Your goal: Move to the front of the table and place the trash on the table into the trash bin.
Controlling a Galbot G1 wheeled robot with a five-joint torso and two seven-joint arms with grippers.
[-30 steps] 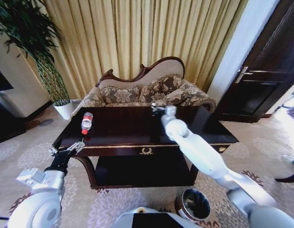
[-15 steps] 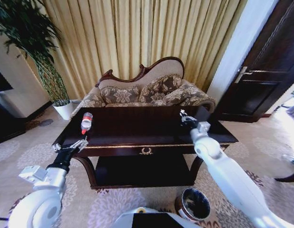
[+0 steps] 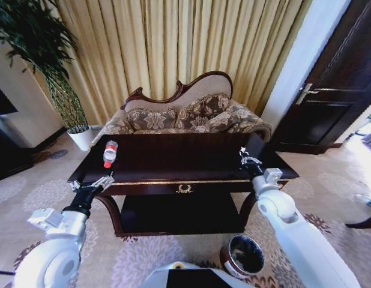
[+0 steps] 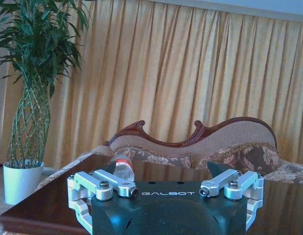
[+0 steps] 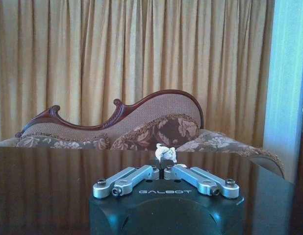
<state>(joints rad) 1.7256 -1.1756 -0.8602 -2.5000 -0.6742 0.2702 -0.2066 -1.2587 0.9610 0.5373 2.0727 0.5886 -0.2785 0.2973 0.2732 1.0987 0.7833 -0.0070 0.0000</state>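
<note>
Dark glossy table (image 3: pixel 173 157), red-capped clear bottle (image 3: pixel 109 153)

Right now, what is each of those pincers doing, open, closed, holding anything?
Left pincer: open and empty, at the table's left front edge.
Right pincer: shut on a small crumpled white scrap, over the table's right end.

The long dark glossy table (image 3: pixel 173 162) stood before the sofa, a clear red-capped bottle (image 3: pixel 109 153) lying near its left end; the round brown trash bin (image 3: pixel 242 256) sat upright on the carpet, nearer the robot
</note>
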